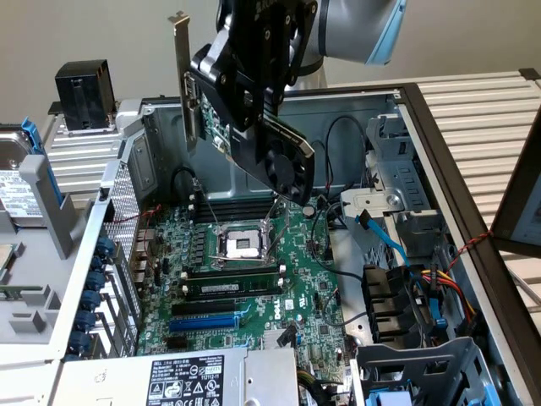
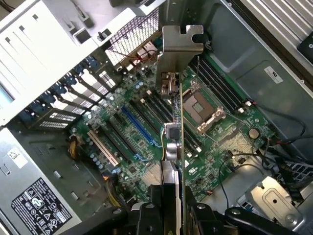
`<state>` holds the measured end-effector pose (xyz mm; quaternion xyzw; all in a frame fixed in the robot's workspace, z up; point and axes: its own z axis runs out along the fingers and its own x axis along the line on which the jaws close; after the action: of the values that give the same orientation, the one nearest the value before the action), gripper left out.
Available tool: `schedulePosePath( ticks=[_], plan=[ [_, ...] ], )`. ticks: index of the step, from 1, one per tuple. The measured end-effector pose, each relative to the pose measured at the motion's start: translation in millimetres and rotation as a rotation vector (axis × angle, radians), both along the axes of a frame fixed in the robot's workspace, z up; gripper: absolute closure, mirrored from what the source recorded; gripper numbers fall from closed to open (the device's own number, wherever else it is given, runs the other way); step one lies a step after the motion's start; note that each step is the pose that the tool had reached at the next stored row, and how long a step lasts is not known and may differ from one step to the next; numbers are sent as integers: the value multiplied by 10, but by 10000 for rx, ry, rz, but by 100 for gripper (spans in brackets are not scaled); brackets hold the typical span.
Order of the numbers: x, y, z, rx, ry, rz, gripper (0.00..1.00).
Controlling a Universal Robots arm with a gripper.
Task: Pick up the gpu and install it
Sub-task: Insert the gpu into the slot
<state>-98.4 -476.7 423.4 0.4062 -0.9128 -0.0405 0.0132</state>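
The gpu (image 1: 283,156), a short green card with a black fan shroud and a metal end bracket (image 1: 183,80), hangs tilted in the air above the open computer case. My gripper (image 1: 245,89) is shut on the card's upper edge. In the wrist view the gpu (image 2: 176,122) appears edge-on, its bracket (image 2: 182,45) farthest from the gripper (image 2: 172,208). Below it lies the green motherboard (image 1: 308,262) with its blue expansion slot (image 1: 203,321), also visible in the wrist view as the blue slot (image 2: 139,129). The card touches nothing on the board.
The CPU socket (image 1: 239,245) and memory slots sit under the card. A power supply (image 1: 194,376) lies at the near edge. Drive cages (image 1: 423,364) and loose cables (image 1: 397,245) crowd the exterior view's right. Perforated rear slot covers (image 1: 118,254) line the case's left wall.
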Motion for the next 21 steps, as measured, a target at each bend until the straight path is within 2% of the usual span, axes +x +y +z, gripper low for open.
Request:
schedulePosePath(
  ticks=[5, 9, 12, 13, 16, 17, 21],
  plan=[
    [0, 1, -7, -3, -126, 909, 72],
    [1, 1, -15, -8, -315, 1649, 72],
    [1, 1, -23, 6, -366, 2187, 72],
    [0, 1, -24, 40, -379, 2359, 72],
    [0, 1, -32, 209, -416, 2824, 72],
    [0, 1, -34, 244, -420, 3003, 72],
    [0, 3, -37, 261, -413, 3670, 72]
  ],
)
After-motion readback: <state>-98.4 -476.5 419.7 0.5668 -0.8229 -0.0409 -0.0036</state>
